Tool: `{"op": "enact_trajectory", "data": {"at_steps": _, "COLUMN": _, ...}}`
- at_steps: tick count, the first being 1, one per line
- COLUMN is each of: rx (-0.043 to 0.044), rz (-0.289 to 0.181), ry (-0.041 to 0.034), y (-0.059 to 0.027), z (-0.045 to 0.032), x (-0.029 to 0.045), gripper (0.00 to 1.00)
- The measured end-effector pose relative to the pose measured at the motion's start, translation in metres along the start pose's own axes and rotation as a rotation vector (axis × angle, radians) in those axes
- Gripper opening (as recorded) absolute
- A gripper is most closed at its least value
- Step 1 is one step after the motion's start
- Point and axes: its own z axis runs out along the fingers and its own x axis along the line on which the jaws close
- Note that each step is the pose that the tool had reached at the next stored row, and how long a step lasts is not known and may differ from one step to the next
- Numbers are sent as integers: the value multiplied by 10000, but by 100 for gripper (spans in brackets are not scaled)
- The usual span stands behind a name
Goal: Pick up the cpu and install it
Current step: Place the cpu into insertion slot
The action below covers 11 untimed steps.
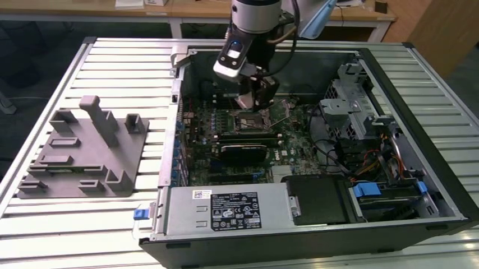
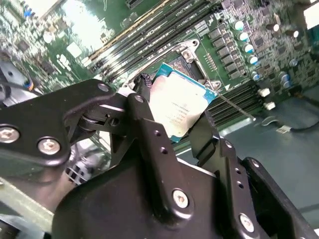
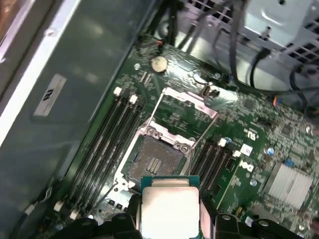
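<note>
**Gripper** (image 2: 174, 117): black two-finger claw on the arm. It is drawn narrow and clamped on the cpu, with its fingers (image 2: 149, 127) pressing two opposite edges. In the exterior view it hangs inside the open case, over the board.

**Cpu** (image 3: 169, 209): small flat square with a silver metal top and a thin green edge. It is held in the claw above the motherboard, just short of the socket and clear of it. It is not seated.

**Socket** (image 3: 155, 162): square and open, its dark contact field bare.
- The metal load plate (image 3: 188, 102) is swung up on the side away from the cpu.
- A thin lever (image 3: 204, 132) stands free beside it.

**Memory slots** (image 3: 107, 137): long and black, running in rows on two sides of the socket.

**Coin battery** (image 3: 158, 63): round and silver, on the board past the load plate.

**Motherboard** (image 1: 288, 120): green, lying flat on the floor of the case.

**Power supply** (image 1: 224, 210): silver box with labels, at the end of the case nearest the exterior camera.

**Drive cage** (image 1: 348, 106): grey perforated metal, toward the exterior view's right of the board, with cables below it.

**Computer case** (image 1: 314, 244): black tower laid on its side, with the side panel off.

**Grey fixture** (image 1: 82, 154): moulded plate with upright posts. It sits on the table at the exterior view's left of the case, well apart from the claw.

**Table** (image 1: 90, 235): slatted light metal, bearing the case and the fixture.

**Wooden desk** (image 1: 194, 11): farthest back, behind the arm.
</note>
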Motion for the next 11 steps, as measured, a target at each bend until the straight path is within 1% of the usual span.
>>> {"op": "enact_trajectory", "data": {"at_steps": 11, "rx": 53, "rz": 2008, "ry": -67, "y": -1, "z": 28, "x": 1, "gripper": 55}}
